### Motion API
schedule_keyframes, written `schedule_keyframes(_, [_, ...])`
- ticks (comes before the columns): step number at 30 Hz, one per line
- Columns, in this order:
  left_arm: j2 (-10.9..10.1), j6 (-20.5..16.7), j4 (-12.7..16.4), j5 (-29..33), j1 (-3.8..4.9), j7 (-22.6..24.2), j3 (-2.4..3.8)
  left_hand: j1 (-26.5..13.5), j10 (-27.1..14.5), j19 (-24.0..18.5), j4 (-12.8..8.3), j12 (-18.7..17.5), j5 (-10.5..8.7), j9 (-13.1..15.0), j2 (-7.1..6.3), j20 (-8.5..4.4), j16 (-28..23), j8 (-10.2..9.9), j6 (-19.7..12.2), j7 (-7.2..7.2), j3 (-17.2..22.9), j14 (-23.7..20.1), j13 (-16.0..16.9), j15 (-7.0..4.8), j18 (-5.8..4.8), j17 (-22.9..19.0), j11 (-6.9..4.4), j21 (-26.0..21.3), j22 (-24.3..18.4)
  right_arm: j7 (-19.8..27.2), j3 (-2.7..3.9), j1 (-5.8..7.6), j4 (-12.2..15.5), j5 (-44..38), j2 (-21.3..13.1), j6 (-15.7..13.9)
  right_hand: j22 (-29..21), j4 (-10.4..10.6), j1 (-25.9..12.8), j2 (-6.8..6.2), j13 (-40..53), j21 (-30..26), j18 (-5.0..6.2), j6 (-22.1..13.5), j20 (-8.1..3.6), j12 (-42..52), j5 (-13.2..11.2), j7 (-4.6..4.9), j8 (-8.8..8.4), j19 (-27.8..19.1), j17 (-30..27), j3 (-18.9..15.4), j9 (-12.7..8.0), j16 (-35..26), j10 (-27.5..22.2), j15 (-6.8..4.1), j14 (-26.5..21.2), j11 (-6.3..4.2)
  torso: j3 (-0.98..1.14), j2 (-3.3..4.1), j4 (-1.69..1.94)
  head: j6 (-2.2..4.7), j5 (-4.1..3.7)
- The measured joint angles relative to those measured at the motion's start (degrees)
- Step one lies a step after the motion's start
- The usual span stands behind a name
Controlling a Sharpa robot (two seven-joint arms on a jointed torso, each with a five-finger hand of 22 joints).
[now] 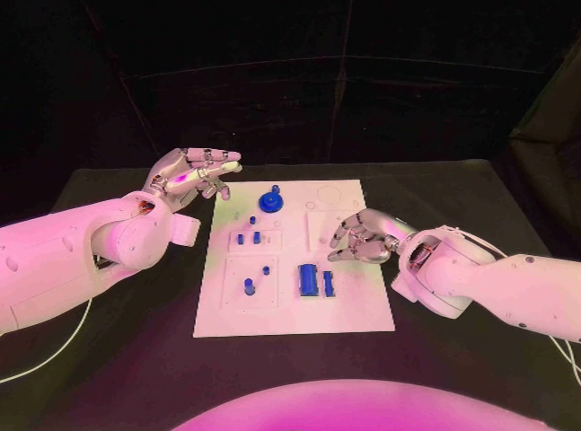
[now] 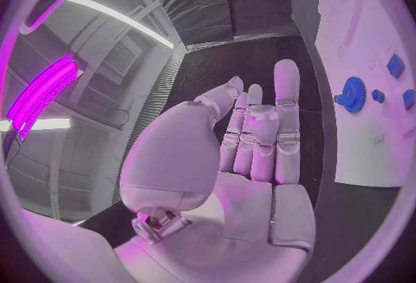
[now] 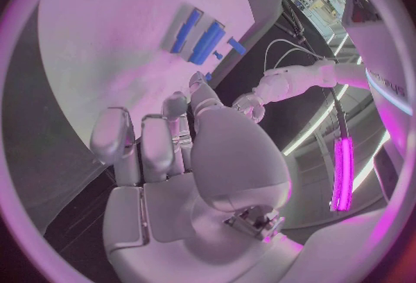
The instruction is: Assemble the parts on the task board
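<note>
Parts, small and blue, are spread over the task board (image 1: 355,305), the white plate in the middle of the black table (image 1: 471,206).

Left hand (image 1: 190,173) hangs off the board's corner at about 11 o'clock, over bare table just beside the plate's edge. Its fingers are stretched out and a little apart, with nothing between them; the left wrist view shows an empty palm and straight fingers (image 2: 287,116).

Right hand (image 1: 364,238) sits over the board's 3 o'clock edge, palm toward the plate. Its fingers are curled inward, and in the right wrist view the fingertips (image 3: 113,134) bend down toward the white surface; no part can be seen in its grasp.

Outward from the left hand, toward 12 o'clock on the board, stands a blue gear (image 1: 272,201) with a small peg just behind it. Near the board's centre, slightly toward 9 o'clock, a cluster of small pegs (image 1: 248,239) stands in a square recess. Toward 7 o'clock two more pegs (image 1: 250,285) stand apart. Around 5 o'clock from the centre, just below the right hand, two long blocks (image 1: 316,282) lie side by side.
</note>
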Motion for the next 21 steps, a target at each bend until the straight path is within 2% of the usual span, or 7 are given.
schedule_keyframes(2, [0.1, -0.1, -0.3, 0.3, -0.01, 0.0, -0.02, 0.0, -0.2, -2.5, 0.0, 0.5, 0.00, 0.0, 0.00, 0.24, -4.0, 0.0, -0.2, 0.20, -0.4, -4.3, -0.1, 0.27, 0.00, -5.2, 0.18, -1.8, -0.9, 4.7, 0.03, 1.52, -3.0, 7.2, 0.9, 0.1, -12.3, -1.0, 2.3, 1.78, -5.6, -10.1, 2.14, -0.8, 0.79, -6.6, 0.0, 0.82, -2.56, -8.1, -13.0, 1.0, -1.5, -12.4, -3.1, 0.82, -4.6, 0.96, -0.07, -0.20, -0.05, 0.55, -0.19])
schedule_keyframes(3, [0.2, -0.2, -0.6, 0.4, -0.02, 0.1, -0.03, 0.0, -0.6, -3.9, -0.1, 0.7, 0.00, 0.0, 0.00, 0.39, -5.9, 0.1, -0.2, 0.21, -0.5, -6.2, -0.2, 0.39, -0.01, -6.6, 0.20, -2.9, -1.4, 6.7, 0.07, 2.10, -4.6, 10.3, 1.4, 0.3, -15.8, -1.6, 3.5, 2.10, -8.4, -13.7, 2.50, -0.7, 1.14, -9.8, 0.0, 1.31, -3.75, -10.4, -16.9, 1.6, -2.2, -17.2, -4.3, 1.22, -6.6, 1.40, -0.10, -0.31, -0.10, 0.85, -0.25])
schedule_keyframes(7, [1.1, -0.2, -2.7, 1.1, -0.03, 0.2, -0.03, -0.4, -2.1, -12.2, 0.4, -0.9, 0.48, -0.1, -0.18, 1.58, -21.4, 0.3, -0.6, 0.58, -0.9, -12.7, -1.5, 2.06, -0.02, -14.8, 1.32, -10.3, -5.7, 15.3, 0.17, 3.65, -12.5, 23.6, 5.0, 1.3, -25.2, -3.2, 5.6, 2.08, -23.1, -27.9, 2.49, 0.7, 3.92, -23.5, 0.0, 4.26, -9.53, -19.0, -27.6, 3.2, -5.2, -36.3, -5.9, 4.72, -15.5, 3.92, -0.25, -1.01, -0.42, 2.42, -0.64])
schedule_keyframes(11, [3.3, -0.2, -6.7, 2.3, -0.10, 0.8, -0.02, -1.0, -4.0, -20.6, 1.1, -4.1, 0.17, -0.2, -0.26, 4.17, -34.6, -1.1, -3.0, 0.49, -1.0, -17.7, -1.7, 5.28, -0.01, -21.3, 2.82, -18.5, -11.0, 22.7, 0.12, 4.11, -21.7, 35.8, 9.7, 3.1, -31.3, -3.7, 5.3, 1.80, -32.8, -37.6, 2.48, 2.2, 6.71, -30.2, 0.3, 4.74, -13.55, -23.1, -35.2, 4.1, -6.9, -48.8, -6.0, 8.27, -22.5, 5.74, -0.42, -2.05, -0.75, 4.29, -0.72])
schedule_keyframes(14, [5.0, -0.2, -9.5, 3.3, -0.29, 1.5, 0.01, -1.0, -5.8, -25.5, 1.5, -6.9, 0.17, -0.2, -0.26, 6.49, -42.2, -2.3, -3.7, 0.20, -1.8, -18.6, -1.7, 6.89, 0.00, -25.2, 3.95, -24.2, -15.3, 26.2, 0.15, 4.33, -27.0, 41.7, 12.5, 4.6, -36.5, -5.1, 3.5, 1.53, -40.5, -44.1, 2.48, 4.2, 9.02, -33.4, 0.5, 4.73, -17.49, -20.6, -40.7, 4.6, -7.6, -54.6, -4.1, 9.01, -21.0, 6.35, -0.52, -2.68, -0.89, 5.49, -0.36])
schedule_keyframes(16, [5.6, -0.3, -11.2, 4.1, -0.39, 2.2, 0.03, -1.0, -6.4, -26.6, 1.4, -8.1, 0.18, -0.2, -0.26, 7.52, -45.0, -2.4, -3.6, 0.50, -2.5, -18.3, -1.7, 7.38, 0.01, -26.6, 4.19, -26.0, -16.9, 28.3, 0.18, 4.41, -30.0, 45.2, 14.3, 5.7, -38.3, -5.6, 2.5, 2.07, -43.2, -46.2, 2.47, 4.8, 8.94, -34.4, 1.0, 4.95, -19.10, -18.4, -42.7, 4.5, -7.6, -56.3, -3.8, 8.93, -19.2, 6.52, -0.57, -3.04, -1.05, 6.26, -0.04])
schedule_keyframes(21, [7.1, -0.9, -15.0, 5.6, -0.60, 3.4, 0.03, -0.4, -6.5, -27.3, 1.5, -10.0, 0.18, -0.2, 0.27, 9.03, -50.0, -3.2, -3.4, 0.72, -3.8, -17.6, -1.7, 8.08, 0.00, -29.0, 4.27, -28.1, -19.7, 31.5, 0.17, 4.41, -35.3, 50.2, 17.8, 8.4, -42.2, -7.6, 1.4, 3.19, -46.6, -50.1, 2.46, 6.1, 8.32, -34.6, 1.3, 4.83, -22.27, -13.3, -46.4, 4.4, -7.6, -59.1, -3.8, 8.49, -14.9, 6.52, -0.62, -3.65, -1.27, 7.10, 0.07])
